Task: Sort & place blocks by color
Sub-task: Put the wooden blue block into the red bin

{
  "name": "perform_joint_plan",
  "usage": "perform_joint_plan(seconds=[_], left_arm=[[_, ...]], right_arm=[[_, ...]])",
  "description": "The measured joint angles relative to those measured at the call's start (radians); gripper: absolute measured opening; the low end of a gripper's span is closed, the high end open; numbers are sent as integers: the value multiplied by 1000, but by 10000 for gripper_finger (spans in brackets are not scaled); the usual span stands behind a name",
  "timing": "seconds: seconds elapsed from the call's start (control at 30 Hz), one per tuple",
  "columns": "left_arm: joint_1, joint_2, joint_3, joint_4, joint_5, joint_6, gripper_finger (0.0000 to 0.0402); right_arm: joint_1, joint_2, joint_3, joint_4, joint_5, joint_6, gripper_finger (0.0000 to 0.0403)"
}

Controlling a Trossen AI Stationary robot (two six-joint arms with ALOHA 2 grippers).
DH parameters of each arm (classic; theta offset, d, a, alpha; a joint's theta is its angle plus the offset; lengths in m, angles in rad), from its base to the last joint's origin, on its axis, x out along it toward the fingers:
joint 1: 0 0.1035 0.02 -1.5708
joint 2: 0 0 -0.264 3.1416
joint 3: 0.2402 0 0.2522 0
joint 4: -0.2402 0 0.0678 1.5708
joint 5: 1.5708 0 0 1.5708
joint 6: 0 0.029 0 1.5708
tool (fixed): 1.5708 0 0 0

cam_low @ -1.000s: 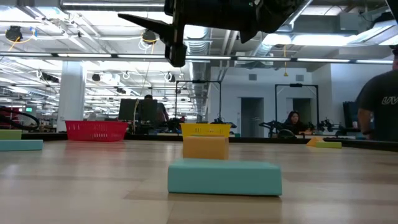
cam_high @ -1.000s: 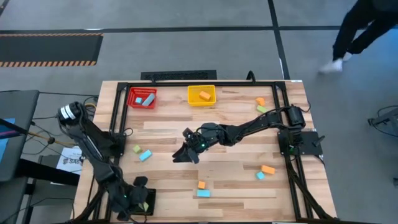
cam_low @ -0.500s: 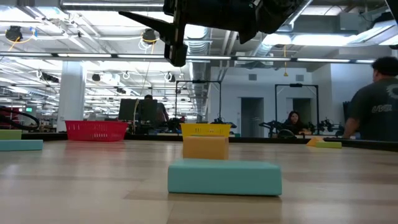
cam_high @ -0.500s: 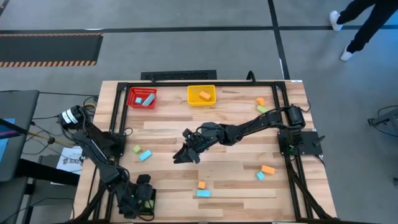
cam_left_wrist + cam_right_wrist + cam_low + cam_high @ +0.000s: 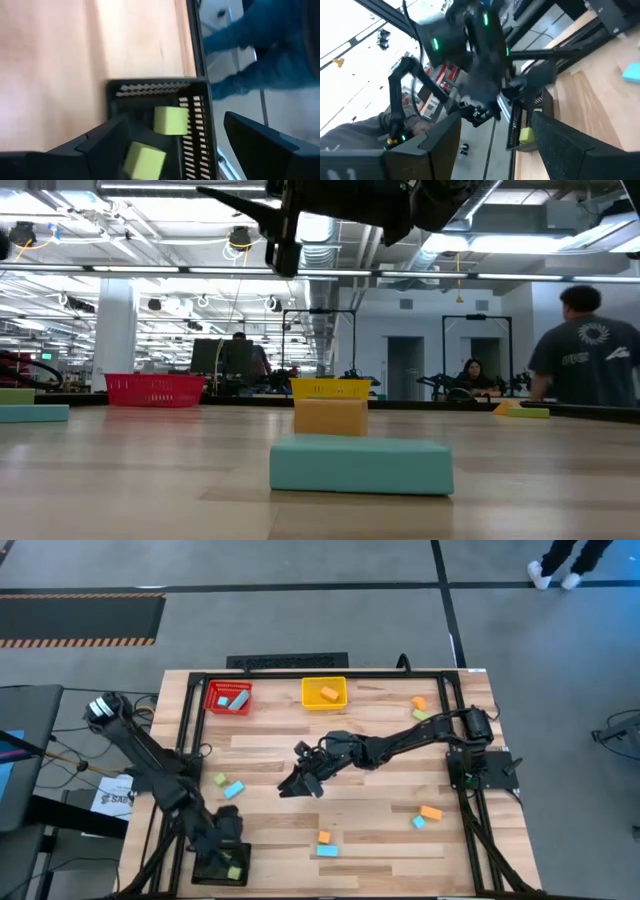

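My left gripper point(image 5: 180, 150) point(image 5: 227, 843) hangs open just above the black tray point(image 5: 200, 100) point(image 5: 203, 876) at the table's near left corner. Two light green blocks point(image 5: 170, 120) point(image 5: 145, 160) lie in the tray below its fingers. My right gripper point(image 5: 300, 780) point(image 5: 502, 145) hovers open and empty over the middle of the table, well above it point(image 5: 283, 240). Loose blocks lie flat on the table: green point(image 5: 219, 780), blue point(image 5: 233, 789), orange point(image 5: 324, 837), blue point(image 5: 327, 851), orange point(image 5: 431, 812), blue point(image 5: 418, 823).
A red tray point(image 5: 212, 688) with blue blocks and a yellow tray point(image 5: 306, 692) with an orange block stand at the far edge. An orange block point(image 5: 418, 703) and a green one point(image 5: 421, 715) lie far right. A black frame rims the table. People walk in the room behind.
My left gripper has risen a little from the black tray and swung toward the table's far edge. My right arm has kept still. A person in the room behind has walked leftward in the low view.
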Motion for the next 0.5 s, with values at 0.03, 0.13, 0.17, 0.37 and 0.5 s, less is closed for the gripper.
perform_joint_plan(seconds=[0.03, 0.13, 0.17, 0.37, 0.5], left_arm=[[12, -37, 0, -32, -24, -1, 314], [61, -146, 0, -161, -138, -84, 315], [81, -180, 1, -217, -178, -135, 315], [275, -276, 1, -538, -243, -328, 315], [434, -239, 0, -629, -180, -300, 316]], right_arm=[[1, -7, 0, -16, -2, -1, 265], [1, -17, -1, -23, -14, -2, 265], [1, -24, -1, -32, -24, -4, 265], [16, -96, 0, -168, -40, -86, 265], [18, -162, 0, -315, -10, -165, 265]])
